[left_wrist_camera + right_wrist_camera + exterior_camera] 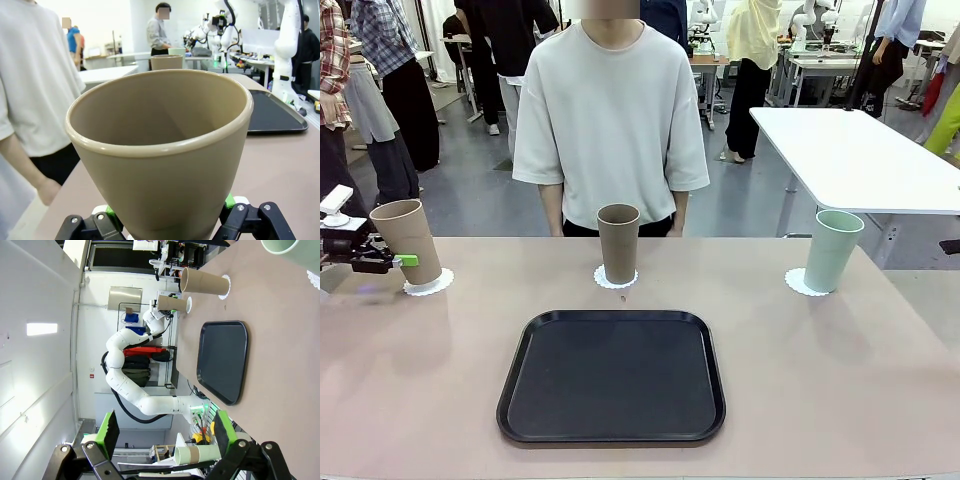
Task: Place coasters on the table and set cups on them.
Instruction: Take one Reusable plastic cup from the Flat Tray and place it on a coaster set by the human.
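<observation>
Three cups stand in a row on the far half of the beige-pink table (840,380), each over a white scalloped coaster. At the left, the tan cup (406,240) leans slightly, its base on its coaster (432,285). My left gripper (392,262) is shut on the tan cup's lower wall, and the cup (160,150) looms between the green pads (229,201) in the left wrist view. The brown cup (618,243) is on the middle coaster (616,279). The mint cup (832,250) is on the right coaster (801,284). My right gripper (162,437) is open and holds nothing, off the table's side.
A large black tray (612,376) lies bare in the middle of the near half. A person in a pale shirt (610,110) stands at the far edge behind the brown cup, arms down. A white table (860,150) stands beyond at the right.
</observation>
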You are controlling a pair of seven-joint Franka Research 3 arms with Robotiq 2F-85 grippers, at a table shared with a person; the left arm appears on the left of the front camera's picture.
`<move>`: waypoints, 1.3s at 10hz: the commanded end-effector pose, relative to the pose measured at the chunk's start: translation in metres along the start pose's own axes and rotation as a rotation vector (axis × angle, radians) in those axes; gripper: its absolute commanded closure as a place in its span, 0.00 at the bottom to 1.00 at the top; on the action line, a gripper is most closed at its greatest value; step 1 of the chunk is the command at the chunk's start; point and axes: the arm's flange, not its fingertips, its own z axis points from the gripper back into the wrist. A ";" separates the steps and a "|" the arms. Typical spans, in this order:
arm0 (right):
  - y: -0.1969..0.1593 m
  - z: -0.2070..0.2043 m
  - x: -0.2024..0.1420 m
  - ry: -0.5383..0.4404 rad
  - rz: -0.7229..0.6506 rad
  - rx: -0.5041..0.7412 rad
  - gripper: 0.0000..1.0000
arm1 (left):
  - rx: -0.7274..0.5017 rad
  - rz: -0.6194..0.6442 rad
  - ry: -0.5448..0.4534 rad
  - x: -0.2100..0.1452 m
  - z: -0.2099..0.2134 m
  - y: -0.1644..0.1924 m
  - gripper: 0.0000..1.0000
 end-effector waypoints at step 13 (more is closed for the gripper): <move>0.001 0.001 0.001 0.004 0.010 0.005 0.00 | -0.070 -0.025 0.003 -0.017 -0.005 0.003 0.16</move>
